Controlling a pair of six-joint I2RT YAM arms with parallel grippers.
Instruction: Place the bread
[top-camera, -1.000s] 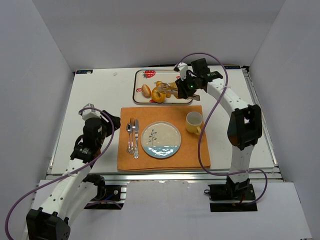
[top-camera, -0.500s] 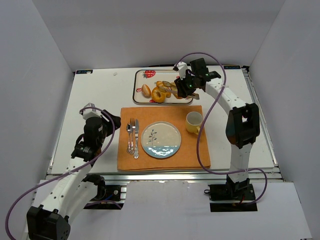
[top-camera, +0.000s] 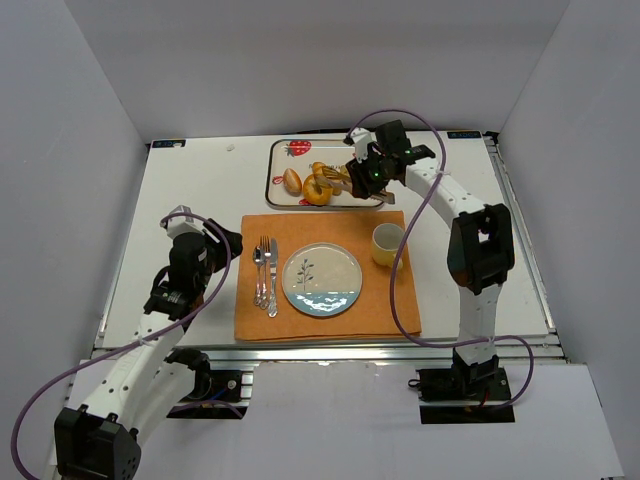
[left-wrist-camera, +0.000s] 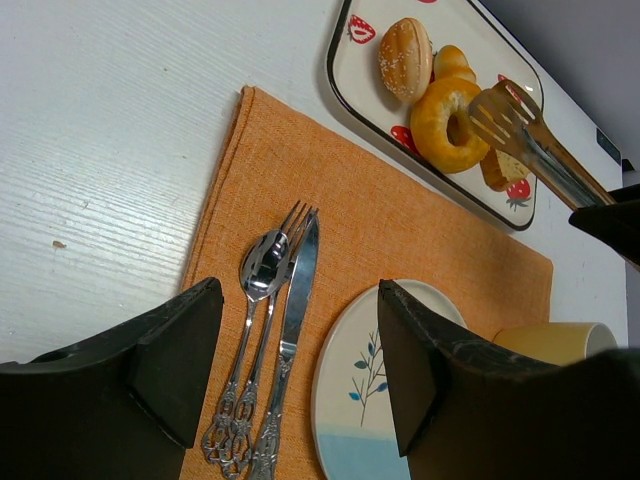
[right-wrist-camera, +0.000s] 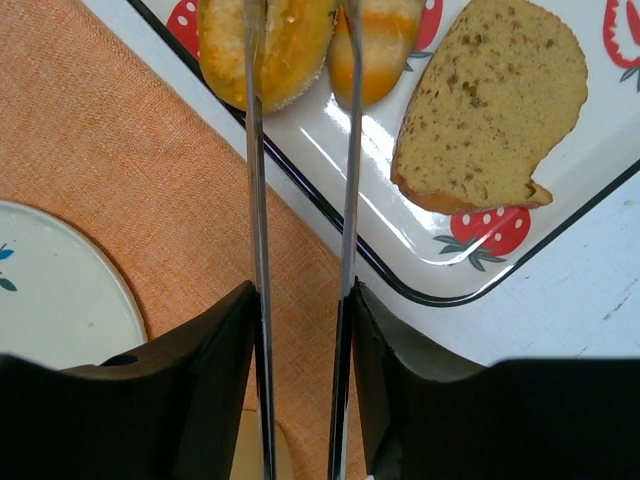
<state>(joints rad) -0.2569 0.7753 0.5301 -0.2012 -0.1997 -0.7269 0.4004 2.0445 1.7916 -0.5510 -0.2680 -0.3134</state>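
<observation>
Near the table's left edge the left gripper (top-camera: 225, 243) hangs just off the left border of the orange placemat (top-camera: 380, 300), its fingers spread wide with nothing between them. The placemat lies against the middle of the near edge. On its left part a spoon (left-wrist-camera: 262, 265), fork (left-wrist-camera: 293, 218) and knife (left-wrist-camera: 298, 290) lie side by side, touching. Just to their right is a white plate (top-camera: 322, 280) with a leaf sprig and a blue band. A yellow cup (top-camera: 387, 243) stands upright on the mat's far right corner, close to the plate but apart from it.

Beyond the mat, toward the middle of the far edge, sits a strawberry-print tray (top-camera: 283, 160), and all the bread is on it. There is a seeded bun (left-wrist-camera: 405, 58) at the left, a ring-shaped bread (left-wrist-camera: 440, 130) and a small roll (left-wrist-camera: 452, 62) in the middle, and a flecked slice (right-wrist-camera: 490, 100) at the right.

The right gripper (right-wrist-camera: 300, 300) hovers over the tray's near right corner, clamped on metal tongs (right-wrist-camera: 348, 200) whose two arms run between its fingers. The tong heads reach the ring-shaped bread. I cannot tell whether they pinch it.
</observation>
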